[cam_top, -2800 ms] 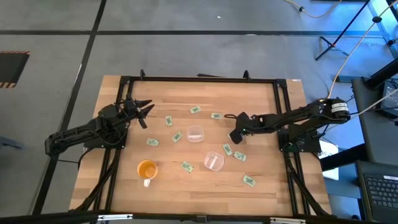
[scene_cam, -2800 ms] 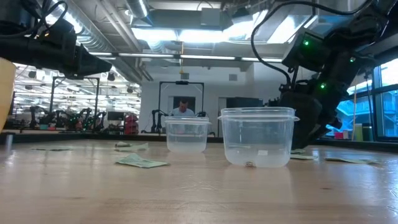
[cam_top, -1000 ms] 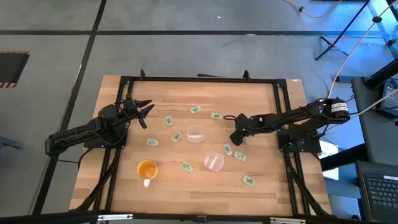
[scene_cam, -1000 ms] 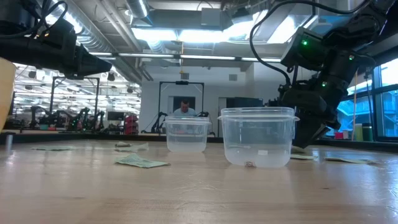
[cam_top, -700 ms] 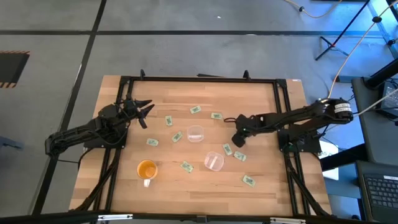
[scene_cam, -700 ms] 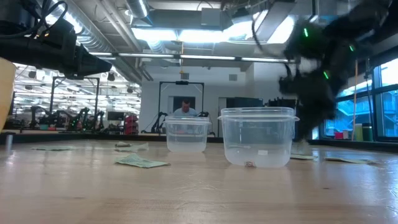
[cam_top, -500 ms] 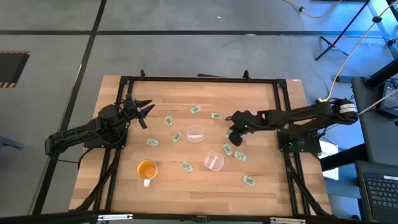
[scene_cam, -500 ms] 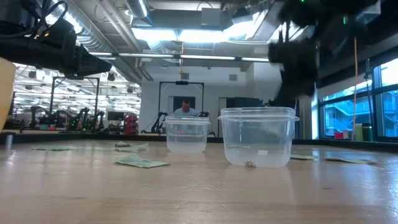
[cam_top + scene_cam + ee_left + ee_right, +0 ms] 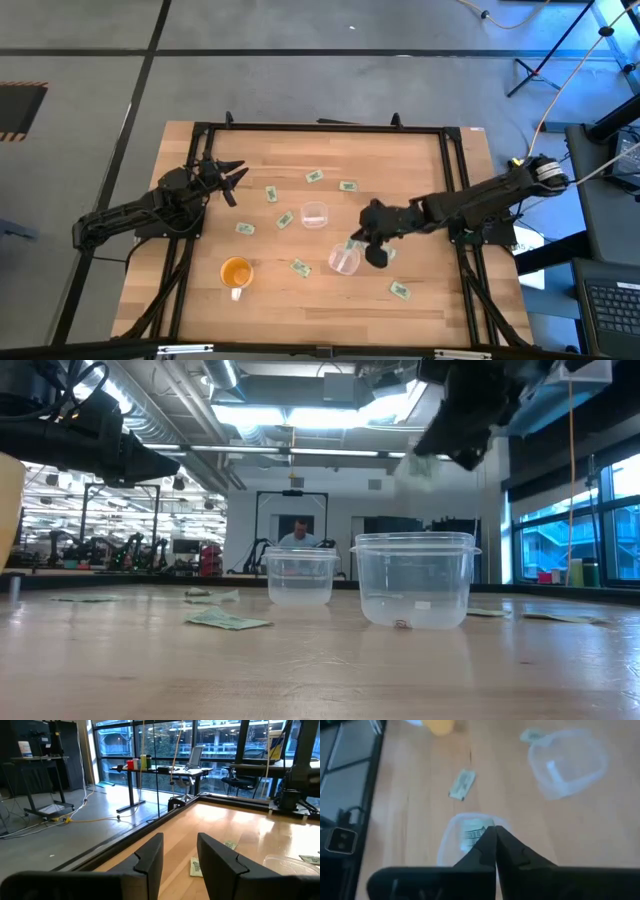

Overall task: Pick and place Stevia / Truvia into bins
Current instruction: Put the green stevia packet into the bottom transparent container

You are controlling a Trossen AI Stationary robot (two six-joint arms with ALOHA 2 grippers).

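The right tool (image 9: pixel 352 243), fingers pinched together on a pale green-and-white paper bill (image 9: pixel 474 831), hangs directly above the nearer clear round plastic cup (image 9: pixel 344 260) on the wooden counter (image 9: pixel 270 295), while the left tool (image 9: pixel 236 176), partly open and empty, waits well apart.
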